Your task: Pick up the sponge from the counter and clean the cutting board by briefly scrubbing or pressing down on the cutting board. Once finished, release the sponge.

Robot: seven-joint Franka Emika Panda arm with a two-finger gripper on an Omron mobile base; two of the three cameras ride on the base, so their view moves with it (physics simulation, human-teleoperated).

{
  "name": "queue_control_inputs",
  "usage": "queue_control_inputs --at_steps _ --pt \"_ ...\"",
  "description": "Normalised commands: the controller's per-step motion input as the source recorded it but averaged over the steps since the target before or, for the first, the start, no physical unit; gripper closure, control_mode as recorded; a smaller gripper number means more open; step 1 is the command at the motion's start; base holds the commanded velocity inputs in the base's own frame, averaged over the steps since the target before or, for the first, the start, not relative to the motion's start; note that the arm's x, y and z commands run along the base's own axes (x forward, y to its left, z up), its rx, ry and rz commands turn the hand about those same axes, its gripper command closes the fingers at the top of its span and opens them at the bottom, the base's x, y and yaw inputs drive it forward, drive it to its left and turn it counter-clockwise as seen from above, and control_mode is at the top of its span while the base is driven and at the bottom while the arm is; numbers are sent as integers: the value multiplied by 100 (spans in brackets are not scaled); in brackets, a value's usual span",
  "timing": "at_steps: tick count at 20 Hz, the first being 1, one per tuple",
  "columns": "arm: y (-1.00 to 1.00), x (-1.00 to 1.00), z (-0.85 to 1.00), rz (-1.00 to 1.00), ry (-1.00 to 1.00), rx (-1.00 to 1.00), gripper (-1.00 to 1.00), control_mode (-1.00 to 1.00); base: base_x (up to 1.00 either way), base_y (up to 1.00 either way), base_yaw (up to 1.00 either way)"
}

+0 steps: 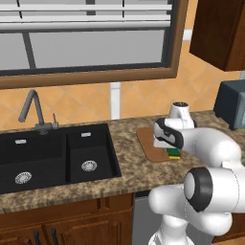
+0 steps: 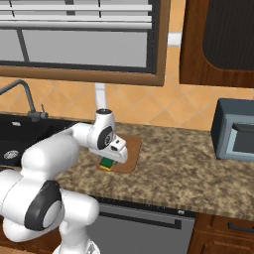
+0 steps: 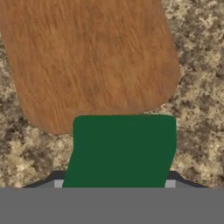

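Note:
The sponge (image 3: 122,148), dark green on top with a yellow layer (image 1: 173,153), sits between my fingertips. My gripper (image 3: 113,183) is shut on it from above. It hangs at the near edge of the cutting board (image 3: 87,57), a flat reddish-brown wooden rectangle with rounded corners lying on the speckled granite counter (image 1: 129,167). In the right base view the sponge (image 2: 105,164) shows under the hand (image 2: 113,151) at the front left corner of the cutting board (image 2: 130,148). Whether the sponge touches the wood I cannot tell.
A black double sink (image 1: 48,153) with a grey faucet (image 1: 33,110) lies left of the board. A dark blue-grey appliance (image 2: 233,131) stands at the back right of the counter. Bare granite (image 2: 188,168) stretches between it and the board. A window and dark cabinets hang above.

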Motion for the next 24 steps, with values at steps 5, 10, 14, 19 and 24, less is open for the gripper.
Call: queue_control_inputs --at_steps 5,10,14,19,24 --pt "-1 31 -2 0 0 0 100 -100 0 0 0" --pt "-1 32 0 0 0 0 100 -100 0 0 0" --pt "-7 30 -1 0 0 0 100 -100 0 0 0" --pt "-2 4 -10 0 0 0 100 -100 0 0 0" --pt "-10 1 -6 0 0 0 100 -100 0 0 0"
